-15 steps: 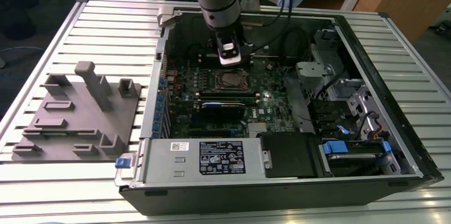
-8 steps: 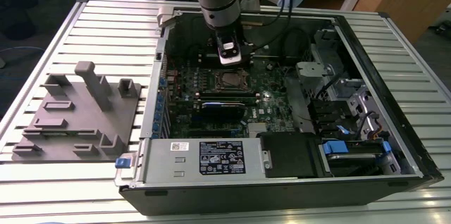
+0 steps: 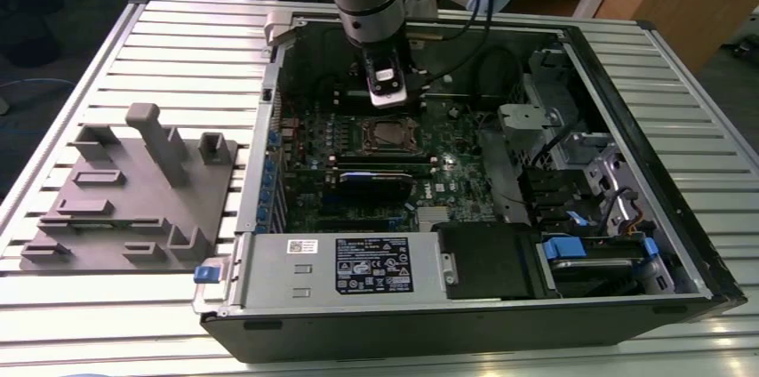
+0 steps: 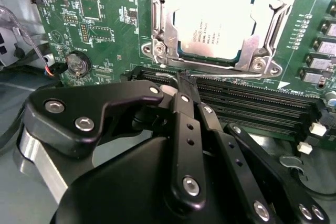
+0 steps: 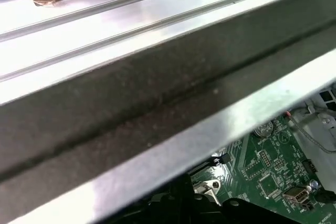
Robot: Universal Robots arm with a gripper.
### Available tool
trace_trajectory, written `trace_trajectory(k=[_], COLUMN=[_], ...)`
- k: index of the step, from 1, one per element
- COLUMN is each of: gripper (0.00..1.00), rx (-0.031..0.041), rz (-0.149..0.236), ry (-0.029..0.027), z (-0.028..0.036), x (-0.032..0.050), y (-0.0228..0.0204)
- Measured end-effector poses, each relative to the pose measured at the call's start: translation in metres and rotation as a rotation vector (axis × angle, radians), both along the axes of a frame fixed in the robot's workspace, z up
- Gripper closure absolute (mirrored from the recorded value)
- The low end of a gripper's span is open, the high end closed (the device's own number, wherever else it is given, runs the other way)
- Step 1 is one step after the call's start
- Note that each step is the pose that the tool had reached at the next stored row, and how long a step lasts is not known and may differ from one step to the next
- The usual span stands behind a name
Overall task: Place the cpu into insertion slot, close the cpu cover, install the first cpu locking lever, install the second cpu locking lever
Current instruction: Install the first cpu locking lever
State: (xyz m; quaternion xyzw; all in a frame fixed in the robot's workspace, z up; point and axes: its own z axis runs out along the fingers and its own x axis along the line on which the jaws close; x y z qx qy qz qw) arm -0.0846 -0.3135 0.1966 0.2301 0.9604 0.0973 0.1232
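Observation:
In the second wrist view the cpu (image 4: 214, 22), a pale silver square, lies flat in the insertion slot (image 4: 181, 55), of which a dark rim shows around the chip. The metal cpu cover (image 4: 164, 24) lies down around the chip's edges. A thin wire lever (image 4: 226, 68) runs along the socket's side nearest my fingers. My gripper (image 4: 181, 85) is shut with nothing visible between its black fingers, tips just short of that side. In the exterior view the gripper (image 3: 389, 97) hangs over the green motherboard (image 3: 457, 172), just beyond the socket (image 3: 386, 134).
The motherboard sits inside an open computer case (image 3: 664, 155) on a slatted metal table (image 3: 166, 48). Long black memory slots (image 4: 257, 103) lie beneath the fingers, beside the socket. A grey fixture block (image 3: 137, 190) stands at the exterior view's left. The case wall (image 5: 157, 108) is close.

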Motion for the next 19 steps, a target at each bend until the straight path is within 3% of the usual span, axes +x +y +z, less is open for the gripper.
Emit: trace_trajectory(k=[3, 6, 11, 19], gripper=[0.89, 0.89, 0.89, 0.89], rx=[0.0000, 0.0003, -0.0002, -0.0005], rz=[-0.003, -0.005, -0.013, -0.057], ry=[-0.0071, -0.0102, -0.0114, -0.0113], z=[-0.0010, -0.0016, -0.0025, -0.0036], x=[-0.0003, -0.0017, -0.0026, -0.0026], y=[0.0000, 0.0002, 0.0019, 0.0044])
